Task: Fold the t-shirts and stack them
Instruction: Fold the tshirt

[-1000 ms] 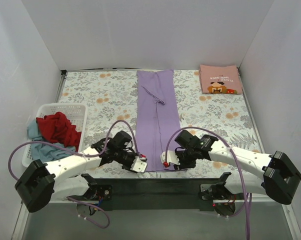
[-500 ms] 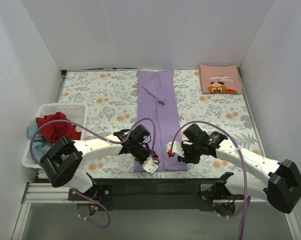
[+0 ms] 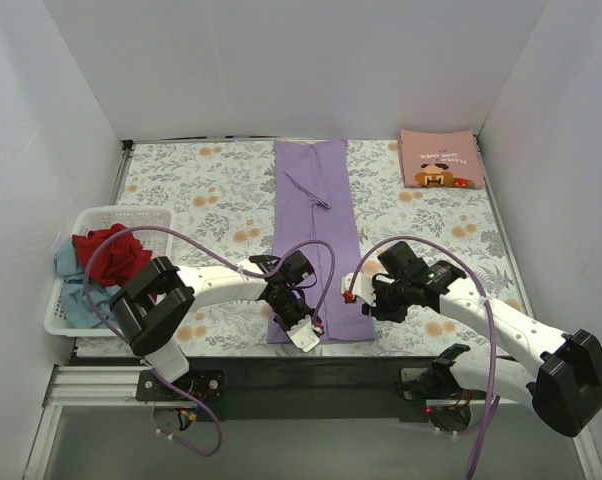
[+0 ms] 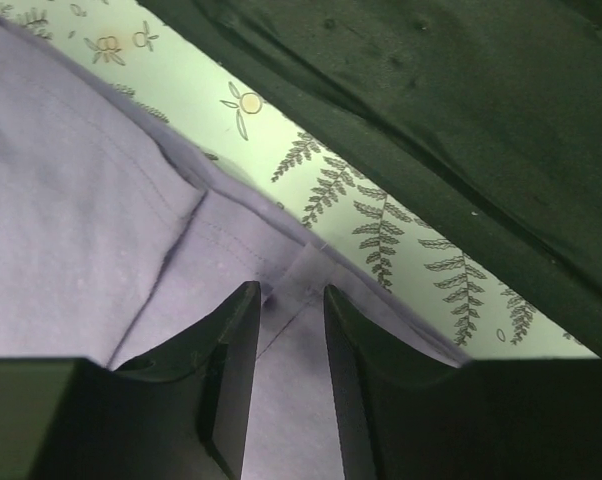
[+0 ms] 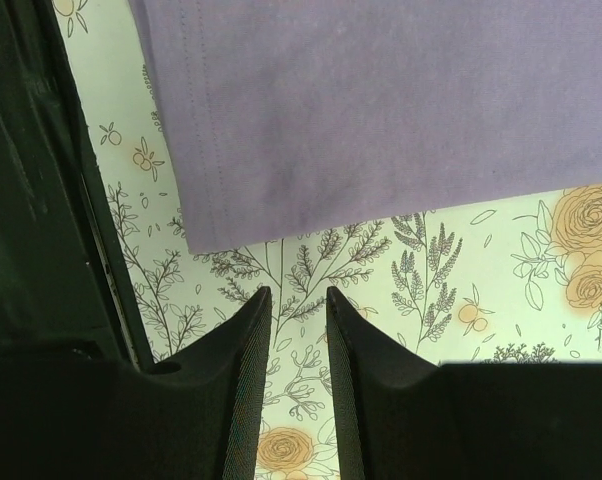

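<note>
– Fingers [image 4: 231,350] of the left gripper [image 4: 293,292] are only narrowly apart. They straddle the near hem of the purple shirt [image 3: 316,220] towards its left corner. Cloth shows through the gap, and they don't look clamped on it.
– And the right gripper [image 5: 299,292]?
– Same narrow gap, nothing between. It hangs over the flowered table cloth [image 3: 201,190] just off the hem's right corner, not touching the shirt.
– Where does the shirt lie?
– Mid-table, folded into a long strip running away from the arms, with its near hem close to the black rail [image 3: 311,375].
– So the step is near end over far end, I'd judge. How to do it well?
– Bring the right fingers in onto their corner so both grippers pinch every layer at matching spots. Lift evenly and carry both ends together, keeping the strip's edges lined up. A one-sided grab would skew the fold.
– Containers?
– One white basket [image 3: 121,212] at the left edge. It holds a crumpled red shirt [image 3: 111,255] over a grey-blue shirt [image 3: 76,300], both unfolded. The pink shirt [image 3: 441,158] lies folded at the far right corner, print up, which is probably where the stack goes.
</note>
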Robot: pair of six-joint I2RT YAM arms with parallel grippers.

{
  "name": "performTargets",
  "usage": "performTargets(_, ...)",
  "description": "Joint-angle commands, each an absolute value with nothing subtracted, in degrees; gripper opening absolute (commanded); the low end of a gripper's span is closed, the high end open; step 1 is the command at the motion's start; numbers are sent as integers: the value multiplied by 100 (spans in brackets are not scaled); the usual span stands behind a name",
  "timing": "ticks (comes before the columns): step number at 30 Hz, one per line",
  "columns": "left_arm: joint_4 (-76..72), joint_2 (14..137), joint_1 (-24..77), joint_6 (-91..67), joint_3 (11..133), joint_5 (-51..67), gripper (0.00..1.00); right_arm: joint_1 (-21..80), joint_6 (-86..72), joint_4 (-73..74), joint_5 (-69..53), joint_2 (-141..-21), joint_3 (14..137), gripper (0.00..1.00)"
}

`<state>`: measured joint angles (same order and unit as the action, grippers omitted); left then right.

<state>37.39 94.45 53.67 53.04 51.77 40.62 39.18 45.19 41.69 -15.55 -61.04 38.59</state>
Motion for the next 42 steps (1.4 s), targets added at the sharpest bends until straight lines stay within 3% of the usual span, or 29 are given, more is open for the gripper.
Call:
performTargets(1, 4157, 9527, 5440, 5607, 5457, 4052, 30, 3876, 4561, 4254, -1652, -5985, 3938, 35)
performTargets(10, 4202, 9396, 5484, 5555, 5493, 4087, 10, 3850, 4553, 4254, -1897, -5994, 4025, 35)
performTargets(17, 3490, 8649, 5484, 5133, 4887, 4254, 0, 3858, 3622, 4184, -2741, -6941, 4895, 36)
performTargets(28, 3006, 8069, 5484, 4984, 4166, 4166, 0, 4157, 1961, 3772, -3903, -8261, 5300, 39)
performTargets(42, 2207, 7375, 5493, 4254, 3288, 4254, 0, 5370, 703, 2707, -2022, -8472, 5089, 46)
